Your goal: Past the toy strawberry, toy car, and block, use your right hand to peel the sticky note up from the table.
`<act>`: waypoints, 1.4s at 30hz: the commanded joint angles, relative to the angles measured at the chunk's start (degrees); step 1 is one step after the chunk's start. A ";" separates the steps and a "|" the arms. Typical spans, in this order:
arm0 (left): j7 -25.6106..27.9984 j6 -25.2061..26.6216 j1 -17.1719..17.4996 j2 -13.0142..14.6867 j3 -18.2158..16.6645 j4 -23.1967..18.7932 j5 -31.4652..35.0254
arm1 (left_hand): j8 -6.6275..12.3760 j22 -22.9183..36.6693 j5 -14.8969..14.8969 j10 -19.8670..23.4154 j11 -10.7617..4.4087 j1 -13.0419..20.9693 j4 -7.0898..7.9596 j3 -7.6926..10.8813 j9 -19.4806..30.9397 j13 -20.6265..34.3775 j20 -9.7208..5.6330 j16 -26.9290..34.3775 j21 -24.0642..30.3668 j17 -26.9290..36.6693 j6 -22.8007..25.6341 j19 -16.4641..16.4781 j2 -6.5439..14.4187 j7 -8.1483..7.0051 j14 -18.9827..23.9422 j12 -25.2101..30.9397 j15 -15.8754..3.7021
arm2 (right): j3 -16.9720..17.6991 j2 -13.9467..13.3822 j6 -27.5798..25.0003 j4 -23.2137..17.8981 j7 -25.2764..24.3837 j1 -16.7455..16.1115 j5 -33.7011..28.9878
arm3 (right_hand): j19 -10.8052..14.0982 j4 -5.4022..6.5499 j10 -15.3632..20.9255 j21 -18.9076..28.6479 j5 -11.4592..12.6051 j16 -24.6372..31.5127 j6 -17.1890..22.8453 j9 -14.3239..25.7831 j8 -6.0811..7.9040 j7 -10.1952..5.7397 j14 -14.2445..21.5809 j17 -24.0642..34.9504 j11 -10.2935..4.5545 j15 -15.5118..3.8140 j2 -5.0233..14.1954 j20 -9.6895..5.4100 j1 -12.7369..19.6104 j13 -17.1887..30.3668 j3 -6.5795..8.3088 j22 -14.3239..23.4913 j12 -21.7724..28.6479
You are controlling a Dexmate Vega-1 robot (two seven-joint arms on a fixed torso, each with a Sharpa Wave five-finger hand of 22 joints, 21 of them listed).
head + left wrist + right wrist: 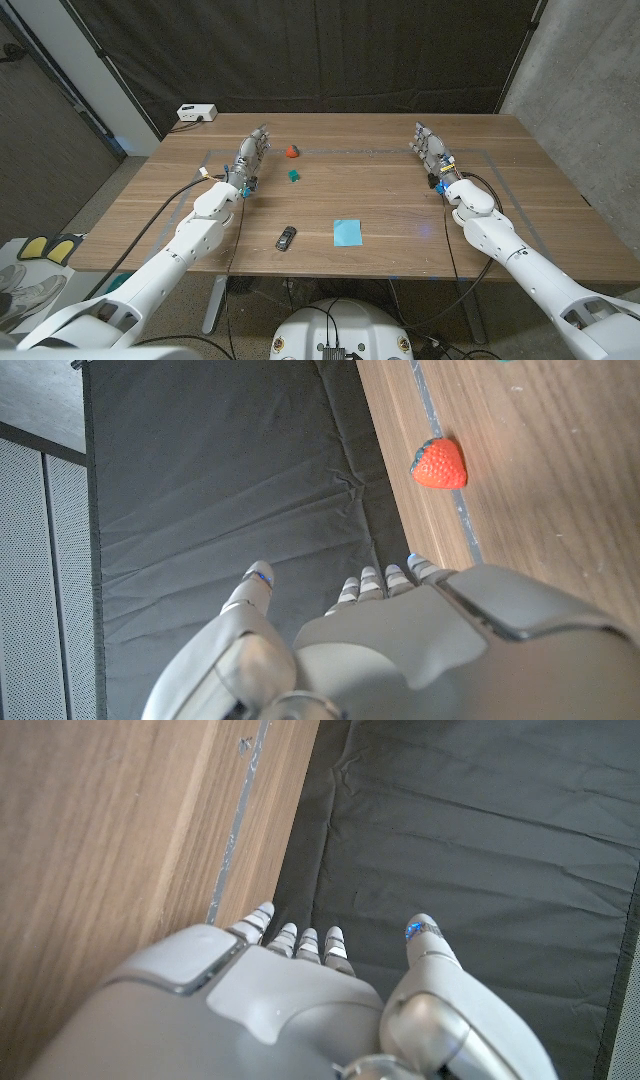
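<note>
While the blue sticky note (347, 232) lies flat on the wooden table (400, 215), towards the near edge and just beside the small dark toy car (286, 238), the right hand (432, 152) stands well apart from it at the far right, fingers extended and holding nothing. The left hand (251, 159) waits the same way at the far left, close to the toy strawberry (292, 152) and the small green block (294, 175). Nothing has been touched yet, so the risks lie in the approach. The note sits flush, so fingertips may slide over it instead of catching an edge, or drag it across the wood. A wide sweep inward could also knock the car, its closest neighbour.
</note>
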 commanded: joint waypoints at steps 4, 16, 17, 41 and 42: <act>-2.94 -1.48 -1.37 -0.91 0.34 2.68 -0.80 | 1.63 0.26 0.24 3.54 2.75 0.15 -0.74 -0.13 0.35 0.29 5.19 0.04 3.22 0.22 -0.99 8.35 -0.58 -2.72 6.72 1.42 3.06 | -0.52 -0.68 -0.48 0.06 0.34 0.42 -1.01 | 10.14 -0.46 5.98 2.92 0.23 2.23 0.59 0.26 1.27 -0.65 9.34 0.75 3.65 1.38 -0.72 1.87 -0.11 0.43 0.70 0.40 1.21; -4.92 -1.72 -1.82 -1.17 0.60 3.89 -1.45 | 1.88 0.40 0.22 5.04 3.99 0.37 -1.07 0.03 0.40 0.42 6.90 -0.24 2.76 0.26 2.62 7.65 -0.44 -2.07 6.18 1.63 3.83 | -1.61 -2.63 -1.05 -3.91 -5.89 -0.89 -7.33 | 8.96 -0.95 8.72 1.73 0.21 1.08 5.63 0.23 1.88 -0.15 7.66 0.66 4.48 1.34 0.17 1.63 1.14 0.46 1.29 0.38 1.54; -4.97 -1.58 -1.78 -1.09 0.62 3.81 -1.46 | 1.88 0.40 0.22 5.10 4.02 0.37 -1.08 0.03 0.40 0.42 6.98 -0.22 2.78 0.26 2.66 7.71 -0.44 -2.07 6.23 1.65 3.86 | -1.82 -2.99 -1.08 -4.30 -6.17 -0.95 -8.11 | 9.03 -0.95 8.76 1.75 0.21 1.12 5.72 0.23 1.89 -0.11 7.78 0.66 4.46 1.34 0.20 1.64 1.17 0.46 1.31 0.38 1.54; -5.98 0.20 -1.93 -0.12 1.40 2.83 -1.16 | 1.91 0.80 0.09 7.42 4.79 0.61 -1.42 0.45 0.51 0.79 9.95 0.31 3.14 0.47 6.81 8.78 -0.24 -0.74 8.85 2.00 6.36 | -2.98 -10.75 -7.16 -18.88 -12.20 -4.96 -20.45 | 11.30 -1.28 13.00 2.06 0.25 1.93 10.56 0.25 2.52 0.10 10.61 0.76 4.80 1.34 0.55 1.84 2.34 0.54 1.91 0.41 2.29; -5.96 0.30 -1.91 -0.11 1.39 2.76 -1.21 | 1.90 0.81 0.08 7.40 4.83 0.62 -1.43 0.46 0.51 0.80 9.97 0.33 3.13 0.47 6.84 8.77 -0.24 -0.71 8.92 1.99 6.38 | -3.02 -11.23 -7.73 -19.64 -12.34 -5.17 -21.01 | 11.28 -1.30 13.03 2.05 0.25 1.93 10.58 0.25 2.51 0.11 10.64 0.75 4.81 1.33 0.55 1.86 2.38 0.54 1.93 0.41 2.29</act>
